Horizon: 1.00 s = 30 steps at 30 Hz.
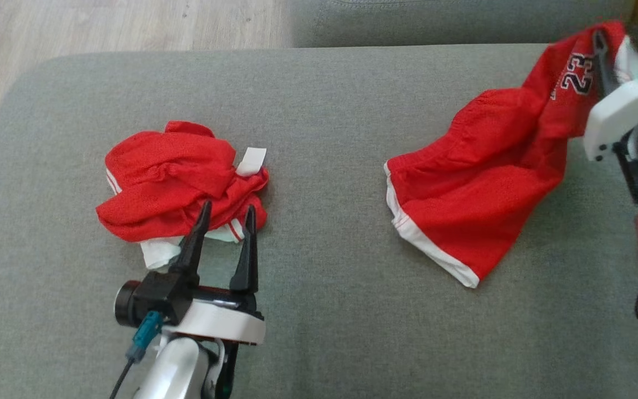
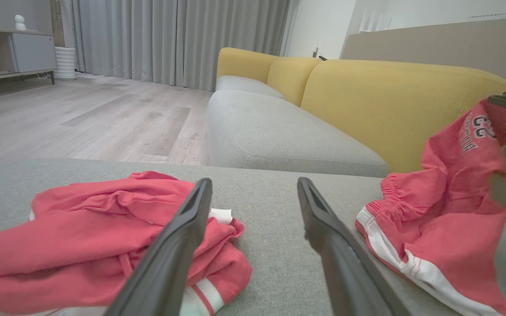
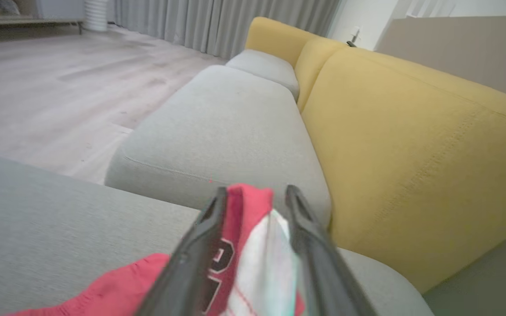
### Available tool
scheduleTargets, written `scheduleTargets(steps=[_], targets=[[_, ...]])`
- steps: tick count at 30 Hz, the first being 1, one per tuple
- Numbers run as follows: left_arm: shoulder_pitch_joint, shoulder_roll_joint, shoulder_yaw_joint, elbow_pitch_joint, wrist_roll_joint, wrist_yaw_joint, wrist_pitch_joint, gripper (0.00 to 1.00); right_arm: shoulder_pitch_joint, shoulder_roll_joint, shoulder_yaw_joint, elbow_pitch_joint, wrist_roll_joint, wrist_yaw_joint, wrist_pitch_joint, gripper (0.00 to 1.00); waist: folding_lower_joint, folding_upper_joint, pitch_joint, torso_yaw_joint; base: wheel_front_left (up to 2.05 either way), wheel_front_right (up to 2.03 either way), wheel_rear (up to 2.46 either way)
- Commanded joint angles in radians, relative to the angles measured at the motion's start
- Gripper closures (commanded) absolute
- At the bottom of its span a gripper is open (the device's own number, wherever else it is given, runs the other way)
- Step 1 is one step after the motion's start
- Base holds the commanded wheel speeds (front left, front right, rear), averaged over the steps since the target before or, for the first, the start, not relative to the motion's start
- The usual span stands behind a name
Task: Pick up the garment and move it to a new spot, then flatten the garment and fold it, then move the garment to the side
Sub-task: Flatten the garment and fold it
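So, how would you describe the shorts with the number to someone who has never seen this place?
On the big grey cushion, look to the right side, away from the crumpled red heap by the left hand. The red shorts lie there, one end raised at the right hand. Unlike the heap, they are spread open and show the number 23.

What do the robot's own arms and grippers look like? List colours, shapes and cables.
Left gripper: two long, dark, tapering fingers on a black block with a round black side part, then a white collar, a silvery forearm, a teal plug and a dark cable. Right gripper: the same dark fingers, a white housing, a grey forearm.
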Motion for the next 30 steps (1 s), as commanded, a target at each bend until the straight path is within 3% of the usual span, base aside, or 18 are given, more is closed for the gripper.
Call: scheduleTargets(steps=[1, 6, 13, 19, 25, 30], targets=[[-0.049, 0.000, 0.025, -0.028, 0.004, 0.004, -0.009, 0.00, -0.045, -0.001, -0.010, -0.007, -0.019, -0.001, -0.022, 0.00, -0.0002, 0.0000, -0.001, -0.001, 0.00, 0.00, 0.00], [-0.050, 0.000, 0.030, -0.029, 0.002, 0.010, -0.009, 0.00, -0.036, 0.046, -0.080, 0.022, -0.072, -0.001, -0.079, 0.00, -0.0002, 0.0000, -0.008, -0.027, 0.00, 0.00, 0.00], [-0.044, 0.000, 0.036, -0.029, 0.005, 0.009, -0.009, 0.00, 0.028, 0.140, -0.131, -0.055, -0.054, -0.001, -0.185, 0.00, -0.0002, 0.0000, -0.029, -0.078, 0.00, 0.00, 0.00], [-0.037, 0.000, 0.039, -0.028, 0.008, 0.007, -0.009, 0.00, 0.205, 0.205, -0.140, -0.197, 0.062, -0.001, -0.285, 0.00, -0.0002, 0.0000, -0.050, -0.128, 0.00, 0.00, 0.00], [-0.043, 0.000, 0.041, -0.018, 0.021, -0.002, -0.009, 0.00, 0.462, 0.212, -0.049, -0.309, 0.253, -0.001, -0.336, 0.00, -0.0002, 0.0000, -0.046, -0.174, 0.00, 0.00, 0.00], [-0.082, 0.001, 0.032, 0.014, 0.050, -0.026, -0.009, 0.00, 0.540, 0.213, -0.005, -0.360, 0.315, -0.001, -0.353, 0.00, -0.0002, 0.0000, -0.023, -0.209, 0.00, 0.00, 0.00]])
